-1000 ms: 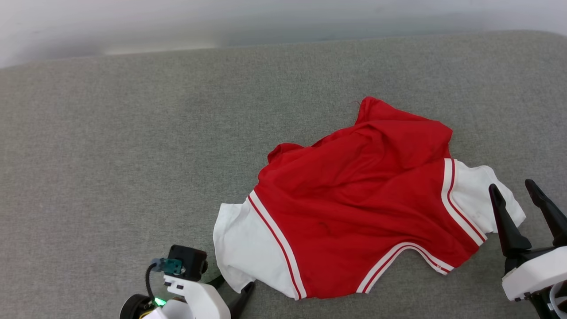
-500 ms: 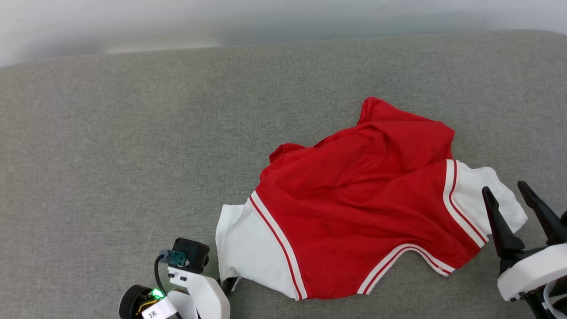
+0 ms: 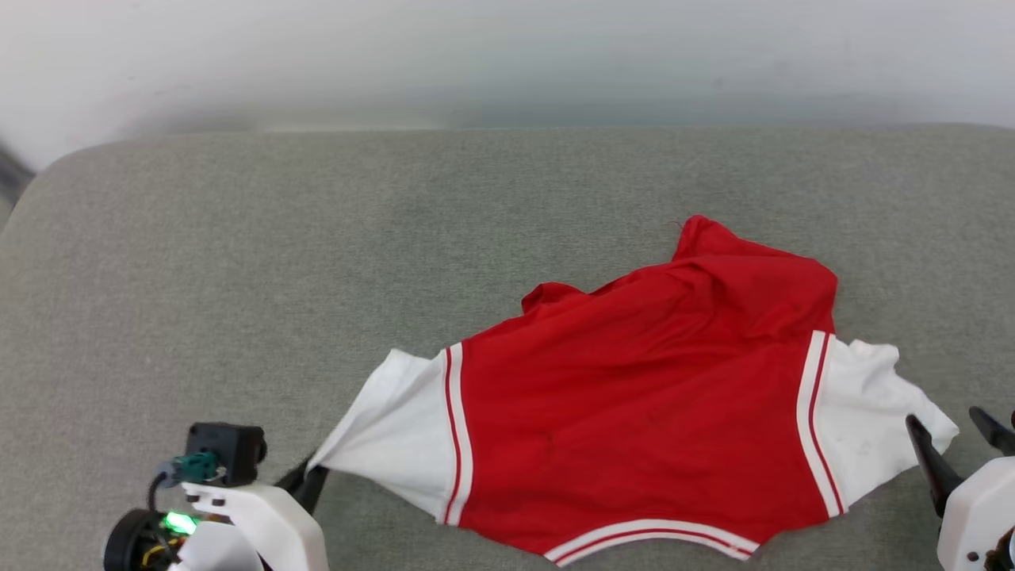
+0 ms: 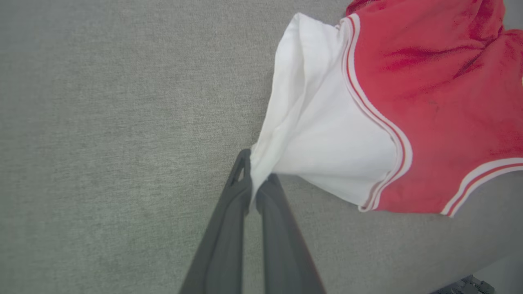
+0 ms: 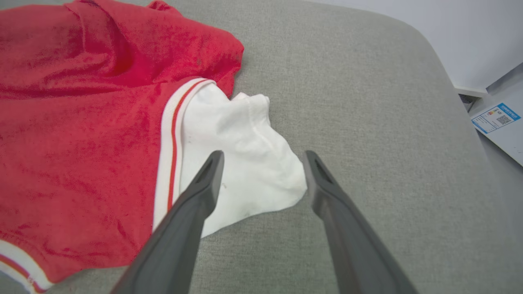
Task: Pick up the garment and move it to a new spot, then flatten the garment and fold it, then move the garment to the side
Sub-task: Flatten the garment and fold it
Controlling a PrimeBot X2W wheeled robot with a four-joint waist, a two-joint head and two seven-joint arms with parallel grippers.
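The garment (image 3: 634, 412) is a red shirt with white sleeves and red-white striped trim, lying on the grey cushion; no lettering shows on this side. My left gripper (image 3: 308, 480) is shut on the tip of the garment's left white sleeve (image 4: 318, 134), which is pulled taut toward the lower left. In the left wrist view the left gripper (image 4: 255, 179) pinches the bunched sleeve edge. My right gripper (image 5: 263, 157) is open, its fingers straddling the corner of the right white sleeve (image 5: 245, 163) just above it. The right gripper (image 3: 955, 424) sits at the lower right.
The grey cushion (image 3: 317, 277) spreads wide to the left and behind the garment. Its right rounded edge (image 5: 441, 69) drops to a floor with a white paper (image 5: 496, 118). A pale wall (image 3: 507, 55) runs behind.
My left gripper has closed on the left sleeve and pulled it out to the left, spreading the shirt wider. The head camera has shifted, so the scene sits lower in view.
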